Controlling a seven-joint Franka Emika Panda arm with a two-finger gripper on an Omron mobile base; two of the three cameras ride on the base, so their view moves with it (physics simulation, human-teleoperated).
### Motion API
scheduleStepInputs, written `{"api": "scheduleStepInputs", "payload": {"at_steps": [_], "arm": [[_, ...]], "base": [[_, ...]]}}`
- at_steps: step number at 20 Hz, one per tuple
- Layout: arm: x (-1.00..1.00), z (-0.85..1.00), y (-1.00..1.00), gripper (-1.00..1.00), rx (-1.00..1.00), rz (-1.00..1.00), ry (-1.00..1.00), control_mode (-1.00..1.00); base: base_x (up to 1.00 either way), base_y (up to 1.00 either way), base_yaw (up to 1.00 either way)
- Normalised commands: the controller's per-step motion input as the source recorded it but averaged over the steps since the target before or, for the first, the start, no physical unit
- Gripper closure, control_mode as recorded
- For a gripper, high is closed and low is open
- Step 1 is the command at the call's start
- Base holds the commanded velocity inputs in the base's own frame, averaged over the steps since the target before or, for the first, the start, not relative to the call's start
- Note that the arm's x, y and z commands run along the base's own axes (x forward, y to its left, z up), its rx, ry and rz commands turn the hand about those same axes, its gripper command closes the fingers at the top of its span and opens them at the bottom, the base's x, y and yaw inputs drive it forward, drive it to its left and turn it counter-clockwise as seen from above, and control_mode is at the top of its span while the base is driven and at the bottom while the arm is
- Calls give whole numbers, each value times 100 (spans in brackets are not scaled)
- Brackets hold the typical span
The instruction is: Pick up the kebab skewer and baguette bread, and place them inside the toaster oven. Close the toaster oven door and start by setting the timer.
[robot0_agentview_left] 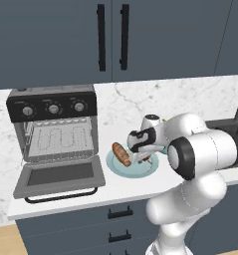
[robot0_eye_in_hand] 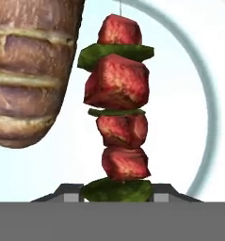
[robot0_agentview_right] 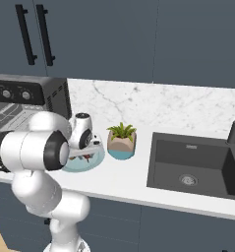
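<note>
The kebab skewer [robot0_eye_in_hand: 117, 113], red meat chunks with green pieces, lies on a light blue plate [robot0_eye_in_hand: 180, 117] beside the baguette bread [robot0_eye_in_hand: 29, 70]. My gripper [robot0_eye_in_hand: 116, 192] is down on the skewer's near end, and its fingertips [robot0_eye_in_hand: 69, 192] press a green piece from both sides. In the left base view the gripper [robot0_agentview_left: 140, 158] hovers low over the plate [robot0_agentview_left: 135, 172], with the baguette [robot0_agentview_left: 121, 154] just to its left and the skewer [robot0_agentview_left: 146, 160] partly hidden under the hand. The toaster oven [robot0_agentview_left: 53, 124] stands left of the plate with its door [robot0_agentview_left: 58, 177] dropped open and the wire rack bare.
A potted plant [robot0_agentview_right: 121, 141] sits right of the plate [robot0_agentview_right: 84, 163]. A dark sink [robot0_agentview_right: 197, 167] lies further right. Upper cabinets with black handles [robot0_agentview_left: 101, 37] hang above the marble backsplash. The open oven door reaches the counter's front edge.
</note>
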Motion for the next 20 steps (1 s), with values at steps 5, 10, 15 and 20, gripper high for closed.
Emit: {"api": "scheduleStepInputs", "payload": {"at_steps": [5, 10, 15, 20], "arm": [[-64, 100, 8, 100, 7, 0, -10, -100], [-85, 87, 50, 100, 1, -7, -11, -100], [-57, 49, 94, 100, 0, -19, -3, -100], [-5, 32, 100, 100, 0, -25, 0, -100]], "base": [[0, 0, 0], [0, 0, 0], [0, 0, 0], [0, 0, 0]]}}
